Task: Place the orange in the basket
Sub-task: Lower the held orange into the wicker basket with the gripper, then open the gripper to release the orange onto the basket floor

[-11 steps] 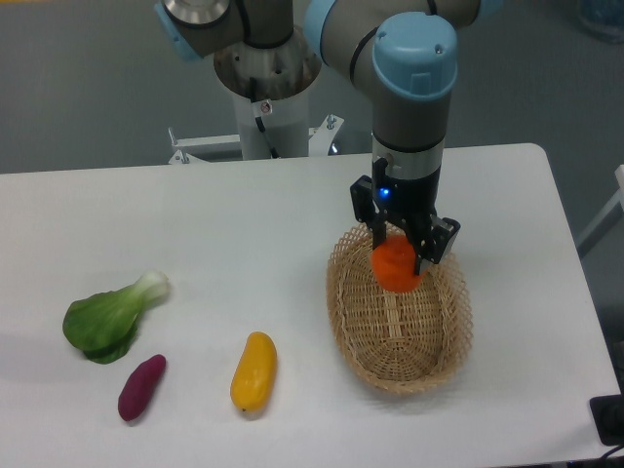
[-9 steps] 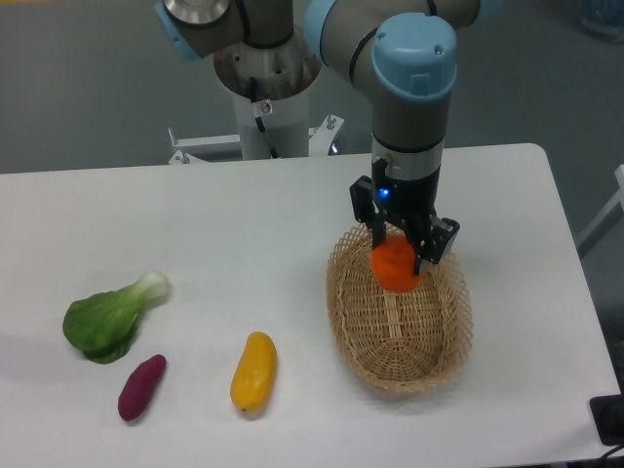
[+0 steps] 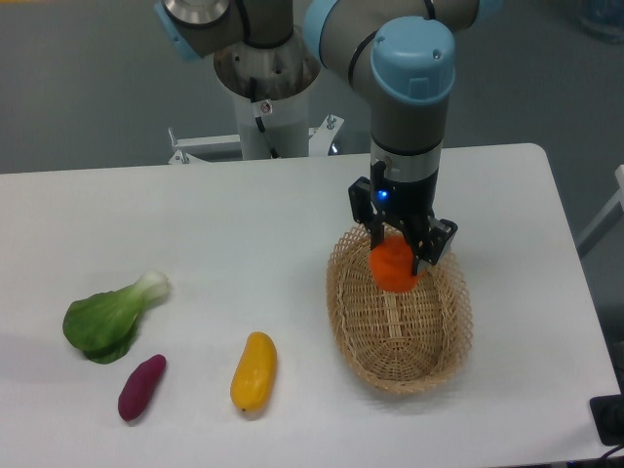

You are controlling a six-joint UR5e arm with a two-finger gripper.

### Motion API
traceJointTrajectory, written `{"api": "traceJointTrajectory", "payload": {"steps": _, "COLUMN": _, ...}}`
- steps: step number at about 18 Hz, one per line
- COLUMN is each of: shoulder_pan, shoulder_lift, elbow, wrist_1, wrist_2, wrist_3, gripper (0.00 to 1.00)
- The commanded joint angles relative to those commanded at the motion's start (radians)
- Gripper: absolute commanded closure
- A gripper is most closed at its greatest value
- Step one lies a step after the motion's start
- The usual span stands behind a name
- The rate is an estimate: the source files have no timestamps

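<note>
The orange (image 3: 393, 268) is a small round bright orange fruit held between the two black fingers of my gripper (image 3: 398, 255). The gripper is shut on it and points straight down over the far end of the basket (image 3: 400, 363). The basket is a shallow oval of pale tan wicker with a lacy rim, on the right half of the white table. The orange hangs within the basket's outline; I cannot tell how high, or whether it touches the basket floor.
A yellow-orange elongated fruit (image 3: 253, 370) lies left of the basket. A purple sweet potato (image 3: 141, 386) and a green bok choy (image 3: 110, 317) lie at the front left. The arm's base (image 3: 265, 78) stands at the table's back edge.
The gripper with the orange has barely moved; otherwise nothing has visibly changed.
</note>
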Motion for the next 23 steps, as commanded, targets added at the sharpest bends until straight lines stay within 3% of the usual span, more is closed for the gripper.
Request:
{"api": "traceJointTrajectory", "payload": {"steps": 3, "shoulder_pan": -0.002, "shoulder_lift": -0.003, "elbow": -0.069, "wrist_1": 0.093, "wrist_2": -0.006, "wrist_3": -0.014, "gripper": 0.43}}
{"api": "traceJointTrajectory", "payload": {"steps": 6, "shoulder_pan": -0.009, "shoulder_lift": -0.043, "elbow": -0.143, "wrist_1": 0.236, "wrist_2": -0.003, "wrist_3": -0.017, "gripper": 0.43}}
{"api": "traceJointTrajectory", "payload": {"steps": 8, "shoulder_pan": -0.009, "shoulder_lift": -0.077, "elbow": -0.161, "wrist_1": 0.278, "wrist_2": 0.0, "wrist_3": -0.014, "gripper": 0.43}}
{"api": "traceJointTrajectory", "payload": {"steps": 15, "shoulder_pan": -0.009, "shoulder_lift": -0.155, "elbow": -0.186, "wrist_1": 0.284, "wrist_2": 0.006, "wrist_3": -0.005, "gripper": 0.43}}
{"api": "traceJointTrajectory", "payload": {"steps": 23, "shoulder_pan": -0.011, "shoulder_lift": -0.176, "elbow": -0.215, "wrist_1": 0.282, "wrist_2": 0.006, "wrist_3": -0.006, "gripper": 0.4}}
